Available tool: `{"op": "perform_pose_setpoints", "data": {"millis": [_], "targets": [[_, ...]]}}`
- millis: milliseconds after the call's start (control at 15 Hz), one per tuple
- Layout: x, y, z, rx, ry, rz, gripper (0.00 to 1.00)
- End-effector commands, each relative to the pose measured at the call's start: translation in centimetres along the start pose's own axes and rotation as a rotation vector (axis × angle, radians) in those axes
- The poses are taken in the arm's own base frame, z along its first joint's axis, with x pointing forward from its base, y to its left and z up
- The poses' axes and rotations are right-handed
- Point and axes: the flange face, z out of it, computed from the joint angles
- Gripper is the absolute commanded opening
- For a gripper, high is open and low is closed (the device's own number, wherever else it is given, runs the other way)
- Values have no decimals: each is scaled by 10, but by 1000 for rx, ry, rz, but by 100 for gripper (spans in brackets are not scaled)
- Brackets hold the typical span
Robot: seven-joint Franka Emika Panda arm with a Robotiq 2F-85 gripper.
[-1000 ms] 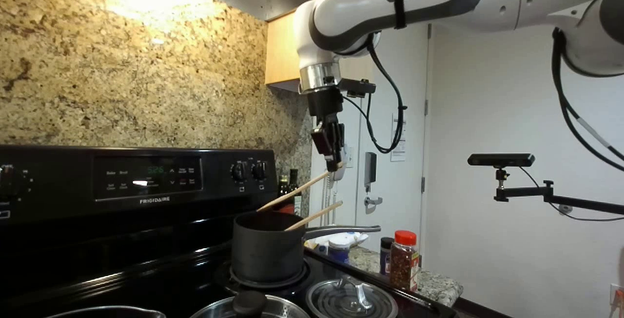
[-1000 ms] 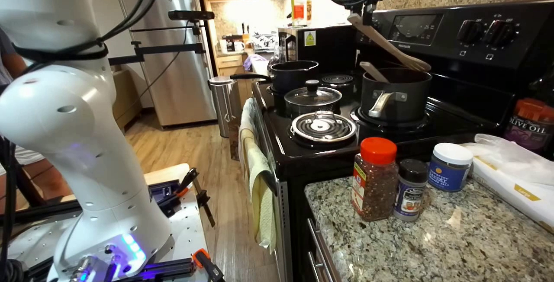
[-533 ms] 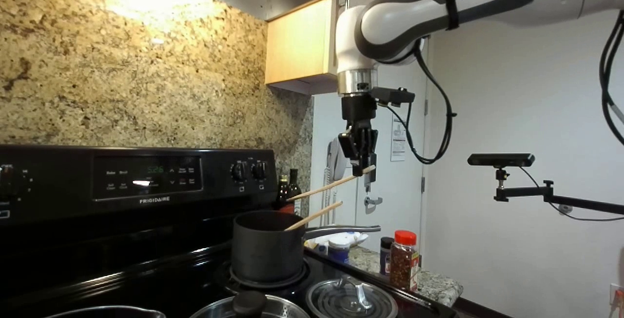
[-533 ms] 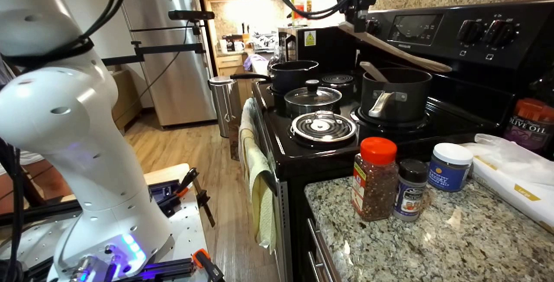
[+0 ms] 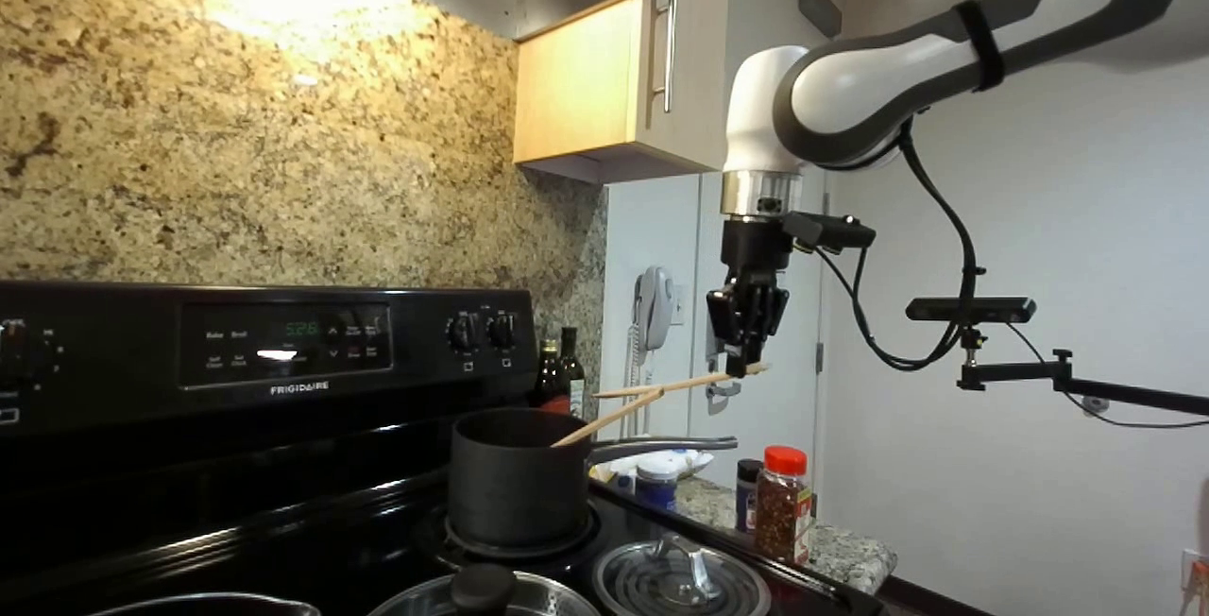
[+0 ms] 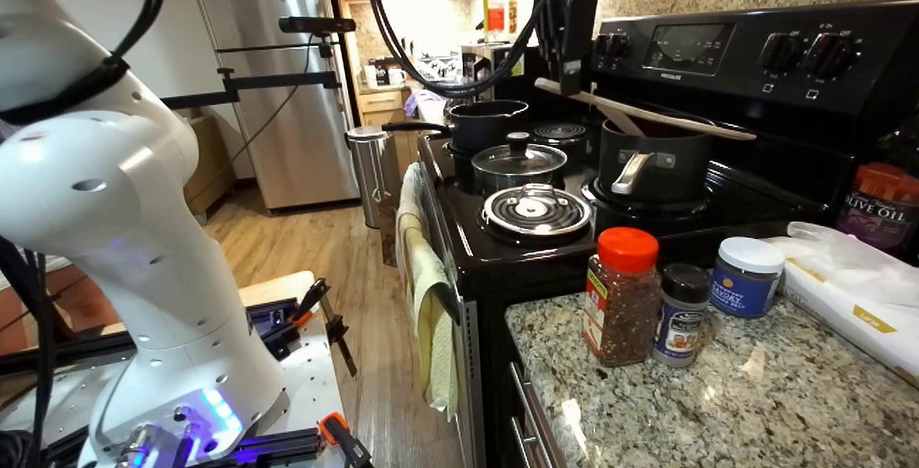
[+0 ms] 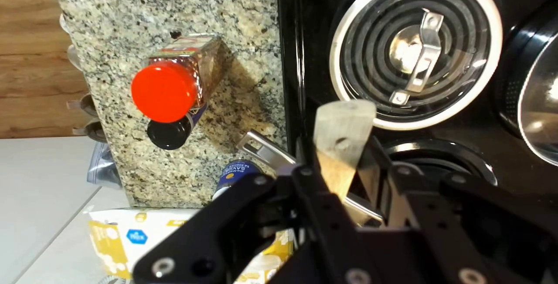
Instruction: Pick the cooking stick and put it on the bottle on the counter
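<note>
My gripper [image 5: 744, 366] is shut on the pale wooden cooking stick [image 5: 685, 384] near its handle end and holds it in the air, nearly level. In an exterior view the stick [image 6: 689, 123] passes in front of the pot's rim. In the wrist view the holed handle end [image 7: 342, 144] sticks out between the fingers. A second wooden stick [image 5: 609, 419] leans in the black pot [image 5: 518, 484]. The red-capped bottle [image 6: 623, 303] stands upright on the speckled granite counter [image 6: 761, 410], below and apart from the gripper. Its cap [image 7: 164, 91] shows in the wrist view.
The pot's metal handle [image 5: 666, 446] points toward the counter. A black-capped spice jar [image 6: 680, 317] and a blue jar [image 6: 747, 278] stand beside the bottle, with a white box [image 6: 854, 314] behind. A glass lid [image 6: 537, 209] lies on the near burner.
The gripper has carried the stick away from the pot toward the counter side, and it is now lower. The stick is more level. The second stick, pot and bottle have not moved.
</note>
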Motion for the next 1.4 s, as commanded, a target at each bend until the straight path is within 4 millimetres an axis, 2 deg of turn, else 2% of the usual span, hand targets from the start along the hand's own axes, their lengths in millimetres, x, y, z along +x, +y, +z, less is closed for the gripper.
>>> {"op": "perform_pose_setpoints", "data": {"millis": [0, 67, 267, 667, 800, 1000, 1267, 1333], "targets": [[0, 0, -1, 1, 2, 1, 29], [3, -6, -3, -23, 23, 9, 7], [2, 3, -8, -23, 54, 17, 7], [-10, 74, 7, 6, -3, 157, 7], [-18, 90, 18, 24, -7, 188, 7], [-42, 103, 37, 10, 1, 244, 7], [-69, 111, 51, 22, 70, 286, 7], [-51, 111, 50, 25, 13, 259, 29]]}}
